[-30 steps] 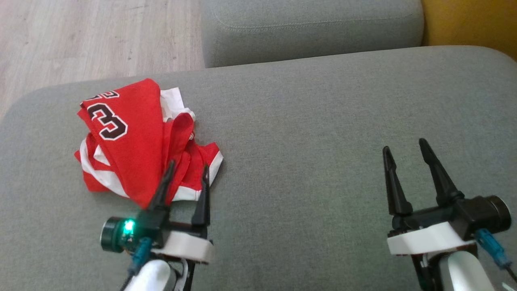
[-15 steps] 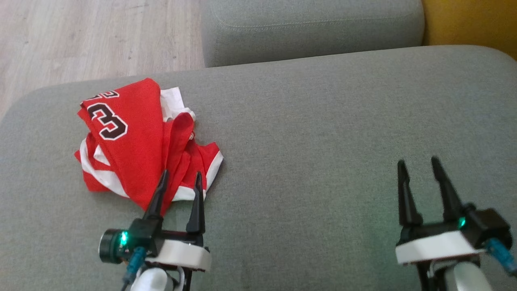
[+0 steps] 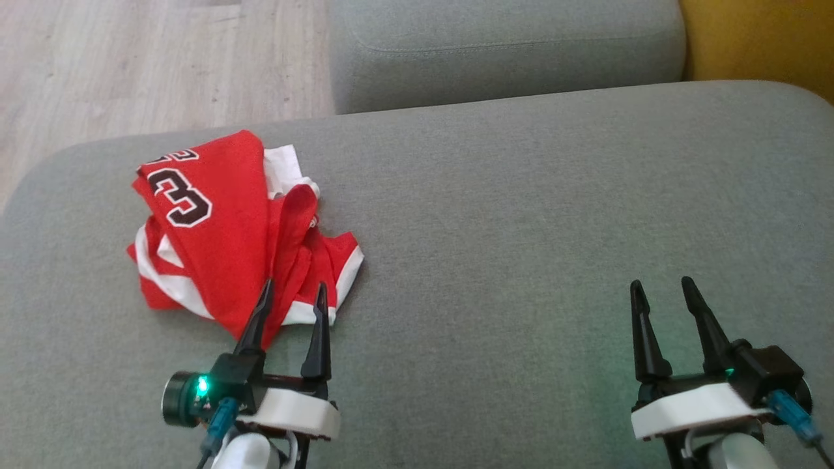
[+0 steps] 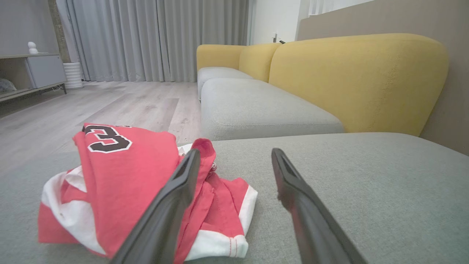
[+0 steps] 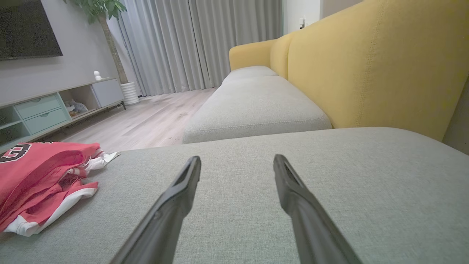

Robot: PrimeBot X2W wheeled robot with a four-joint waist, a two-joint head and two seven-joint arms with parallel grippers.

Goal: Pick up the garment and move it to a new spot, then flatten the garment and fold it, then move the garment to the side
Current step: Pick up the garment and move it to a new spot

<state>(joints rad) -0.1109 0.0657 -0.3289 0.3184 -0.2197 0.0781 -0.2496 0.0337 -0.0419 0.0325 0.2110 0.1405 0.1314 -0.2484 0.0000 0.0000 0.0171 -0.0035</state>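
Looking from the head, you had the crumpled garment (image 3: 221, 241) on the cushion (image 3: 521, 195), left side, with left gripper (image 3: 294, 284) and right gripper (image 3: 660, 281) both spread, empty. Left wrist view, lower, revealed its heaped layers: pinching one fold could drag it unevenly. Right wrist view put it well aside.

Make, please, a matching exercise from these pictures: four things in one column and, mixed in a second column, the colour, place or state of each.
Column one
1. garment
2. left gripper
3. right gripper
4. sofa backrest

Column two
A. yellow
B. open, over the grey cushion, away from the garment
C. crumpled, red and white
D. open, at the garment's near edge

Pairs: 1-C, 2-D, 3-B, 4-A
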